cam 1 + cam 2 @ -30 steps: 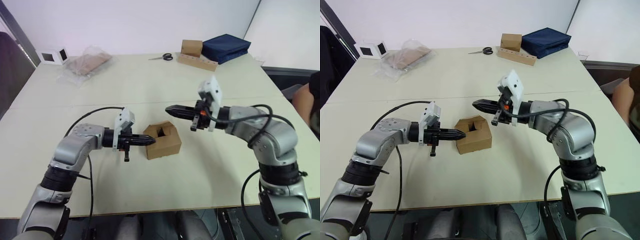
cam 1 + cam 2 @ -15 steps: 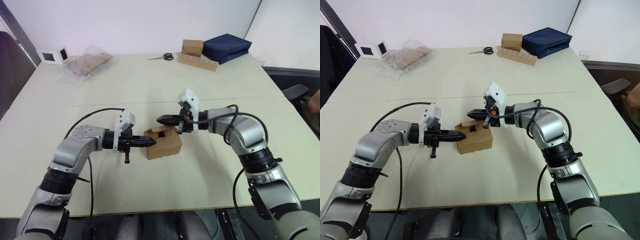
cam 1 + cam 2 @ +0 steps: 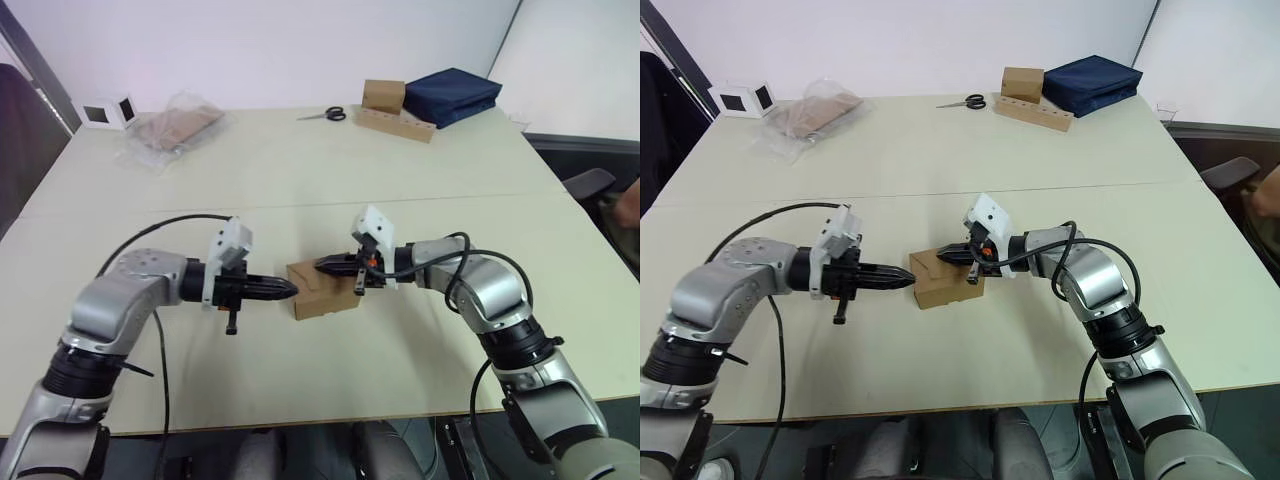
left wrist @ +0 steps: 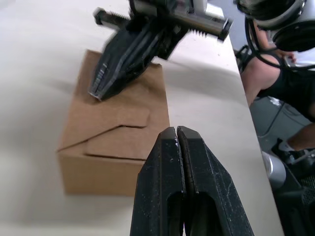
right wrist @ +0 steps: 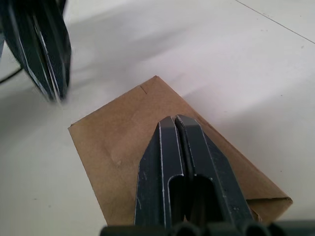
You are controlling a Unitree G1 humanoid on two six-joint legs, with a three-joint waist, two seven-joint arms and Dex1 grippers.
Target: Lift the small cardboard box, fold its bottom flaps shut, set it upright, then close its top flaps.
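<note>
Right gripper: fingers pressed together, nothing between them. The tips lie on the top face of the small cardboard box, at centre frame in the head views. Judged purpose: a closed pair makes a flat pusher, holding the top flaps down so they do not spring back up.

Left gripper: fingers likewise closed and empty, levelled at the box's left wall, tip just beside it; contact cannot be told. Judged purpose: drawing back from the carton while the right gripper holds the flaps down.

Small cardboard box: stands upright on the counter, centre of frame, between the two grippers. The top flaps lie nearly flat, and the tuck tab's outline shows on the top face in the left wrist view. The bottom flaps are underneath, hidden. Judged stage: last step, top closure close to finished; whether the tab is fully seated cannot be told.

Surroundings, all well apart from the work:
- squarer brown box on a long cardboard strip, upper centre-right;
- dark blue bag just beside it, upper right;
- scissors, upper centre;
- clear plastic bag of brown cardboard, upper left;
- small white item, far upper left;
- part of a person at the right edge.
</note>
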